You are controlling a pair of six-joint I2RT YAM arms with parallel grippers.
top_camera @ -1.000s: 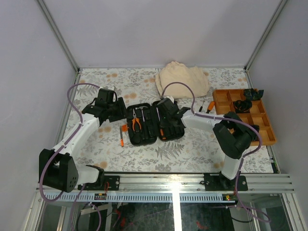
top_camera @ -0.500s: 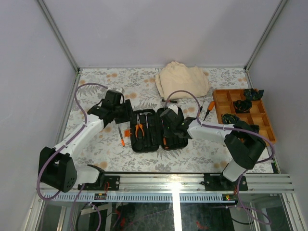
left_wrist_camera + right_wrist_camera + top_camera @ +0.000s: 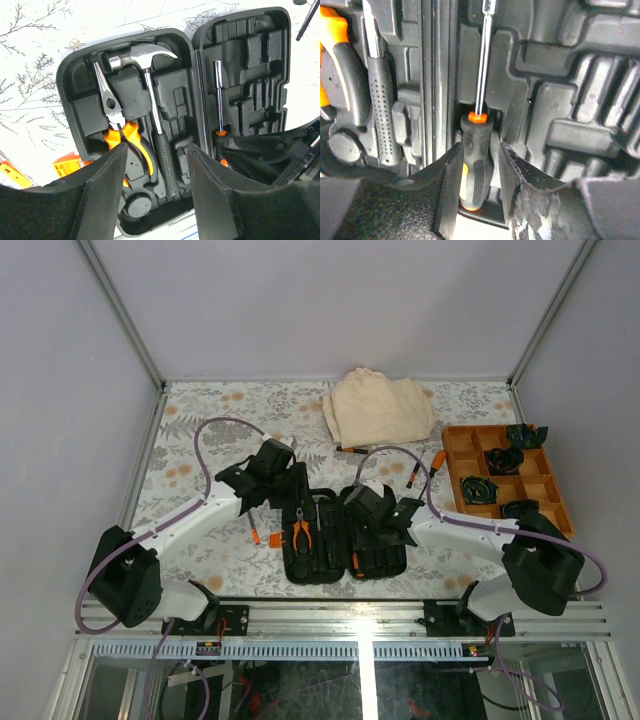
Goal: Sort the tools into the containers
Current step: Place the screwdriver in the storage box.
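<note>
Now | left gripper [image 3: 157, 152] agape over case [image 3: 250, 75]; right gripper [image 3: 479, 150] straddling screwdriver [image 3: 475, 175], grip unclear

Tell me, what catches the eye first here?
A black tool case lies open mid-table, orange-handled pliers and a hammer seated in its left half. The right gripper straddles a screwdriver handle in the right half; the left gripper hovers open above the left half.

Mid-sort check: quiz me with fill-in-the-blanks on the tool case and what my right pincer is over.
The tool case lies ___ on the table.
The hammer shares its half of the case with the ___.
The right pincer straddles the screwdriver's ___.
Missing words: open; pliers; handle.
</note>
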